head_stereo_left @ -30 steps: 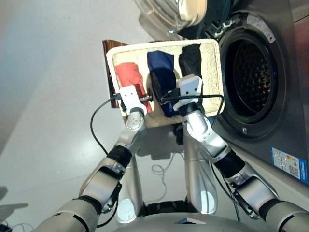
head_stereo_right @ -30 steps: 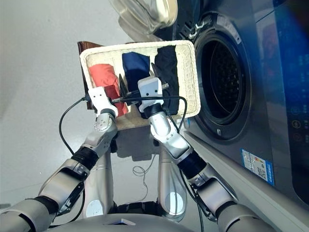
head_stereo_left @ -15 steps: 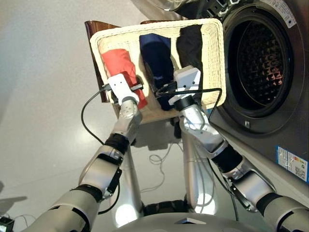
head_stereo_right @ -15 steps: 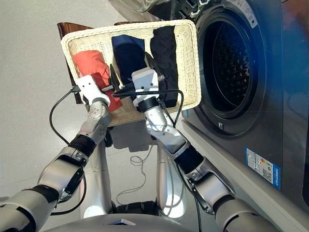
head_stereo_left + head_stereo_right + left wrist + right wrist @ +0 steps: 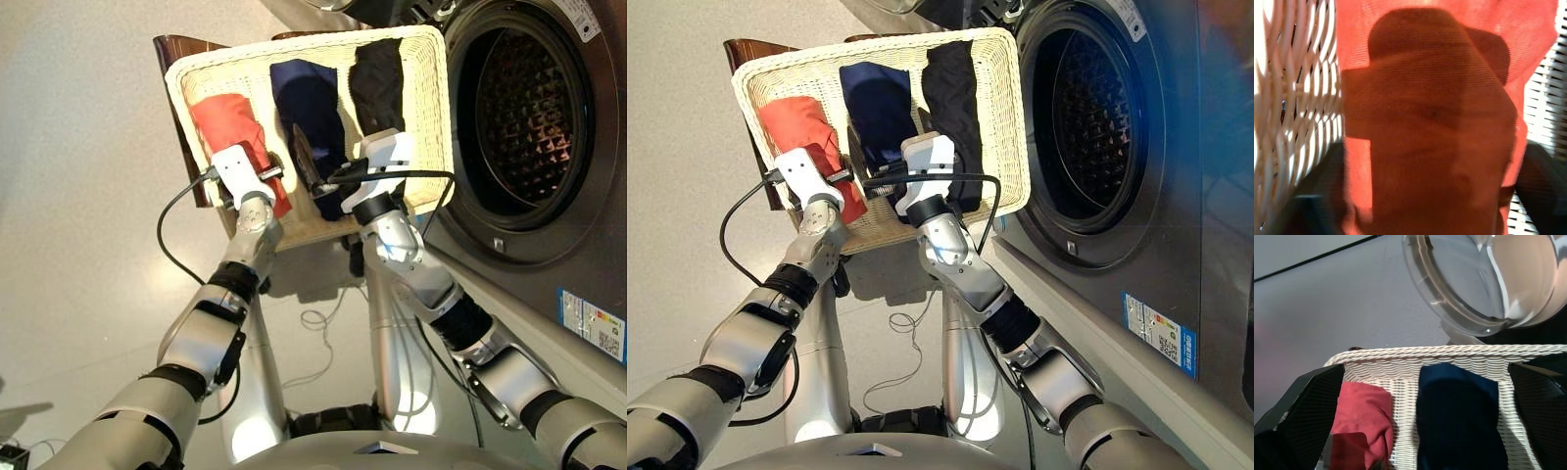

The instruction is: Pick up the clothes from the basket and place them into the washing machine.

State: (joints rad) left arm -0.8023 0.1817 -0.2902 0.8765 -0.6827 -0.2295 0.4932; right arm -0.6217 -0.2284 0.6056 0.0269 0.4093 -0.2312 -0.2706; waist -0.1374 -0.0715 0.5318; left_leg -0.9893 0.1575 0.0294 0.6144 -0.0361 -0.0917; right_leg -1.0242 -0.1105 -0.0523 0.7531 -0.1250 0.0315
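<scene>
Three soft rolls lie side by side in the woven cream basket point(image 5: 431, 108), long axes running toward its far rim.

Head view: left gripper point(image 5: 257, 188) on the red-orange roll point(image 5: 230, 127); navy roll point(image 5: 306, 93); black roll point(image 5: 377, 83); round drum of the washing machine point(image 5: 524, 117) just beside.
Left wrist: ribbed red-orange cloth fills the view; fingers cannot be told.
Right wrist: right gripper point(image 5: 1425, 431) fingers wide apart above the navy roll.

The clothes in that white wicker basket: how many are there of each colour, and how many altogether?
Red-orange folded fabric roll: 1
Navy blue folded fabric roll: 1
Black folded fabric roll: 1
Total: 3, all lying side by side in the cream-white woven wicker basket.
</scene>
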